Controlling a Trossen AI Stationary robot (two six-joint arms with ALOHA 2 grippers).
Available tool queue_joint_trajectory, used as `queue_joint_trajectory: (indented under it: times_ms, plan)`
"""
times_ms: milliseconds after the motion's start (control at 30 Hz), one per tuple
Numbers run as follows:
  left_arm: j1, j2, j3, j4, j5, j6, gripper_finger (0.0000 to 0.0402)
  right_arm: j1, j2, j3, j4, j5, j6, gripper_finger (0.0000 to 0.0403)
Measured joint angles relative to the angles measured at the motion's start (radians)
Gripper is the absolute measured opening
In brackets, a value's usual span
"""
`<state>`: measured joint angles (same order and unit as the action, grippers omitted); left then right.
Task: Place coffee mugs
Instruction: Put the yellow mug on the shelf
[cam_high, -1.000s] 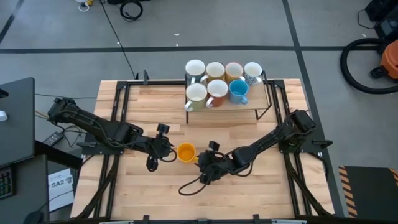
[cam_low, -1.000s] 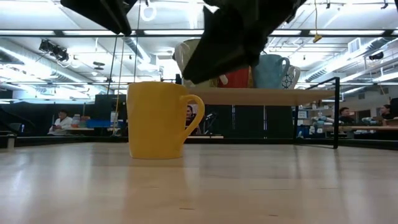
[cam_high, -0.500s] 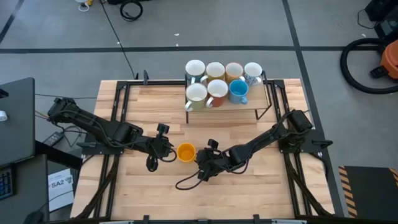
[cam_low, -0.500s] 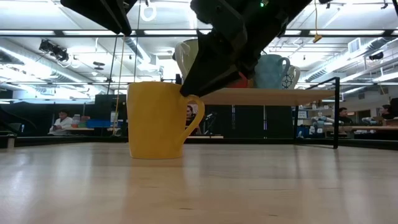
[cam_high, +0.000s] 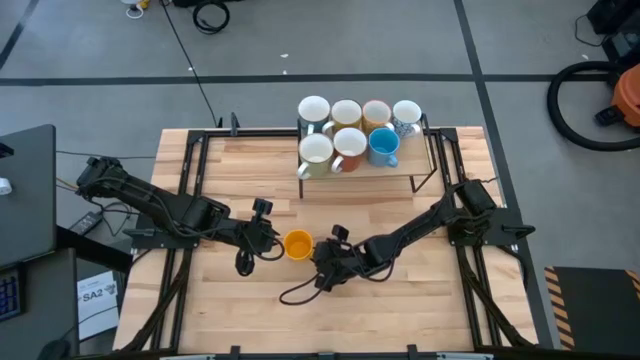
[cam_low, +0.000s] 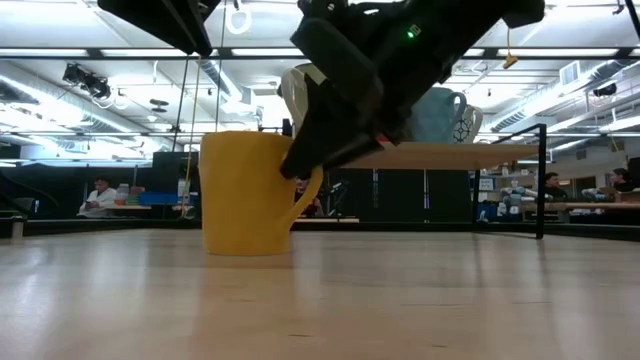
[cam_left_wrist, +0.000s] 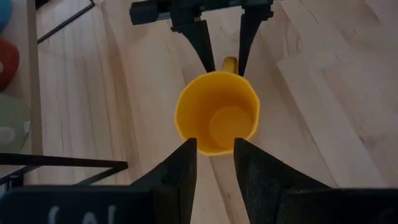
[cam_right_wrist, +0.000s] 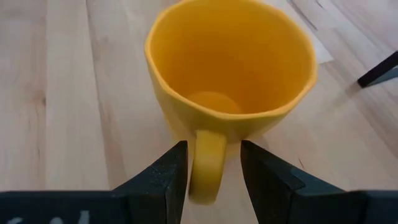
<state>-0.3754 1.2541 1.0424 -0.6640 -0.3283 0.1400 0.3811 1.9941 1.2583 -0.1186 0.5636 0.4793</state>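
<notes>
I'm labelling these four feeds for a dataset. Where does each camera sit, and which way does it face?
High view: overhead, straight down on the table, both arms and the rack mugs.
Low view: table height, level across at the yellow mug; arms enter from above.
Left wrist view: past the left gripper at the mug, right gripper opposite.
Right wrist view: past the right gripper, fingers either side of the handle.
All four views share the yellow mug.

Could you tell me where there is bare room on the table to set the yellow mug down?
Bare wood lies along the near edge of the table and in its far-left corner beside the rack. The middle is crowded: the left gripper and right gripper flank the yellow mug. Seven mugs fill the rack's top.
</notes>
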Motion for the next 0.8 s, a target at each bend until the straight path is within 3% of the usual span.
queue_joint_trajectory:
  times_ms: [800]
  plan:
    - [0.0,0.0,0.0,-0.001,0.001,0.0,0.0114,-0.006,-0.003,0.0,0.037,-0.033,0.0,0.0135]
